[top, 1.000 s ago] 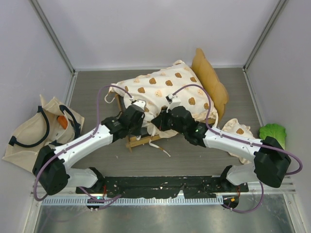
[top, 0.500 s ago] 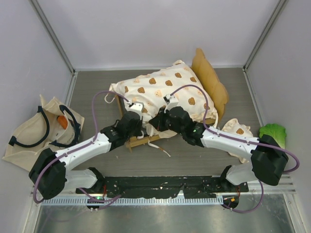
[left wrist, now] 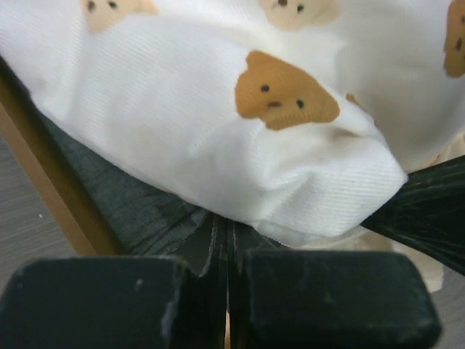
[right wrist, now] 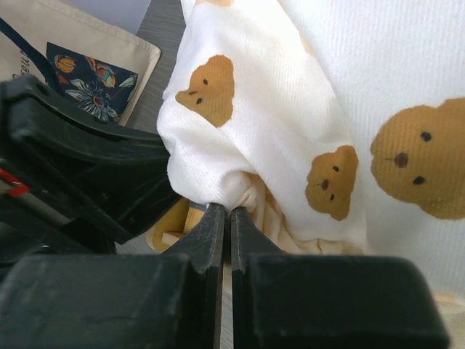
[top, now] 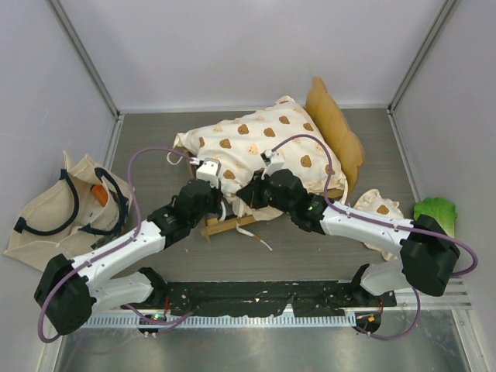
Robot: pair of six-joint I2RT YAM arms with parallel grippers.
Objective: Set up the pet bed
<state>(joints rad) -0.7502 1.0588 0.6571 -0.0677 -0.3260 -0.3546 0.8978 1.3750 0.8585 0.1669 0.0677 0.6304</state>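
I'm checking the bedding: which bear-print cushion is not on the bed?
The small cushion at far right, near the green toy; the big cushion lies on the wooden bed.

Cushion (left wrist: 182, 109): cream cloth, fine ribbed weave, matt, printed with brown bears. Soft, creasing at the corner.
Bed frame (left wrist: 43, 182): light wood, smooth, dull finish.
Fabric base (left wrist: 123, 211) inside it: dark grey woven cloth, matt.
My left gripper (left wrist: 227, 243) and right gripper (right wrist: 224, 222): black plastic, matt, finely lined, a little scuffed and dusty.
Tabletop (top: 310, 248): grey, wood-grain pattern, no shine.
Tote bag (top: 39, 217): beige canvas, rumpled, with black strap handles.
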